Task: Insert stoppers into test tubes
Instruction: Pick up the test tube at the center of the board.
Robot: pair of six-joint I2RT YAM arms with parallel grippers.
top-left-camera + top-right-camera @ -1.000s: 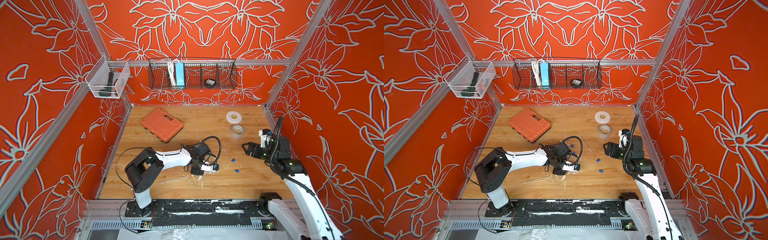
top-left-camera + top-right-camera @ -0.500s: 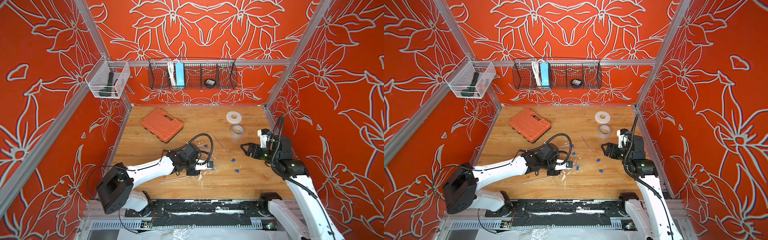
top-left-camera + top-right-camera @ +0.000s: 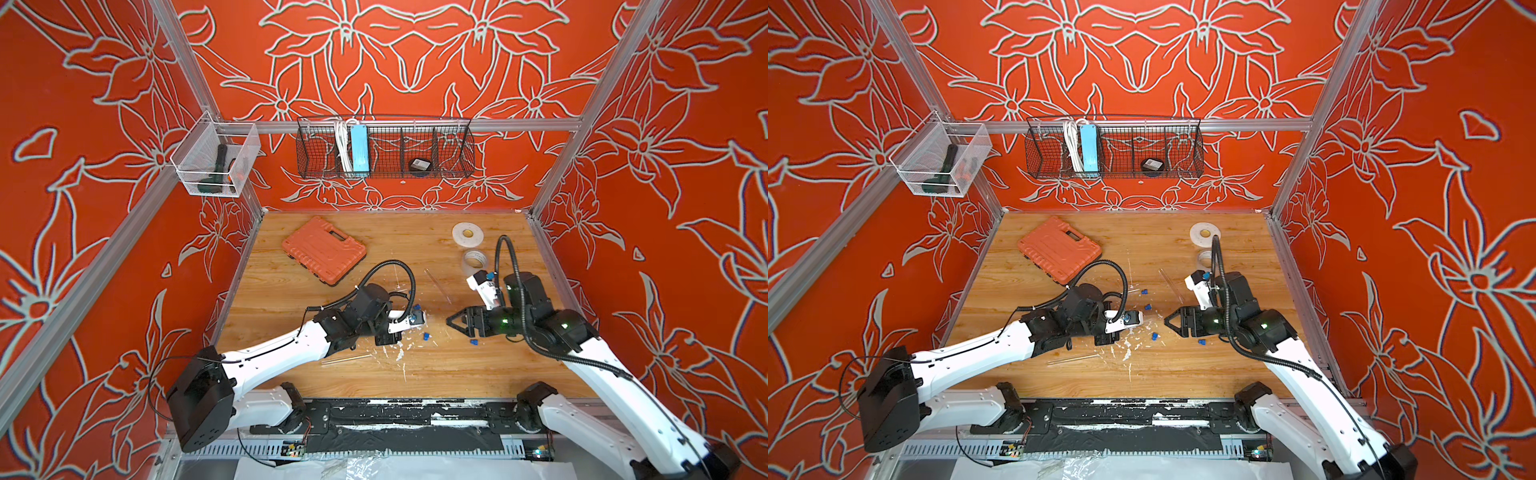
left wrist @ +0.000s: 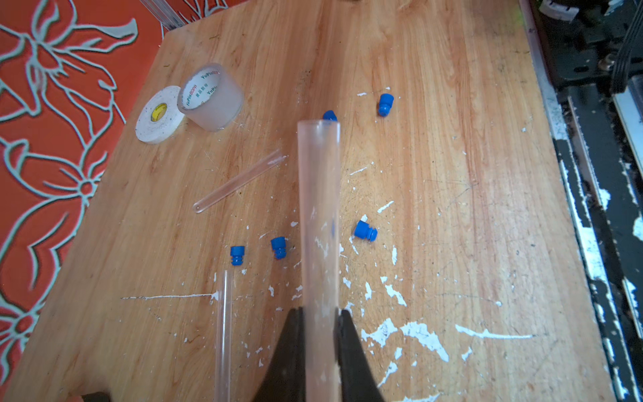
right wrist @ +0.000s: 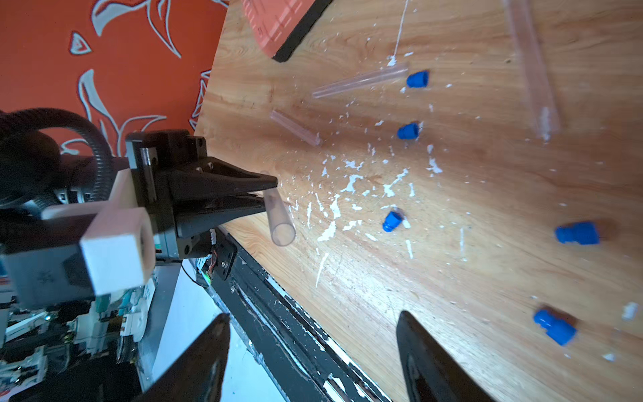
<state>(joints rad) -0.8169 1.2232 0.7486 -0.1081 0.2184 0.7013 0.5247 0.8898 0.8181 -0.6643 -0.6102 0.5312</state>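
Observation:
My left gripper (image 4: 319, 313) is shut on a clear test tube (image 4: 318, 215) that sticks out past its jaws. The right wrist view shows that same tube (image 5: 280, 222) with its open mouth facing my right gripper (image 5: 313, 315). The right gripper (image 3: 453, 322) is open and empty, a short way right of the tube, low over the table. Several blue stoppers (image 4: 365, 230) (image 4: 278, 247) (image 4: 237, 255) lie loose on the wood between the arms. Other test tubes lie flat: one (image 4: 240, 181) by the tape rolls, one (image 3: 347, 359) near the front.
An orange tool case (image 3: 324, 249) lies at the back left, and two tape rolls (image 3: 468, 235) (image 3: 475, 259) at the back right. A wire basket (image 3: 384, 147) and a clear bin (image 3: 216, 166) hang on the walls. White flecks dot the table (image 3: 415, 374).
The right gripper has moved left and toward the front, closer to the held tube, with its jaws a little narrower. The left arm's elbow swung out left; its gripper kept the tube.

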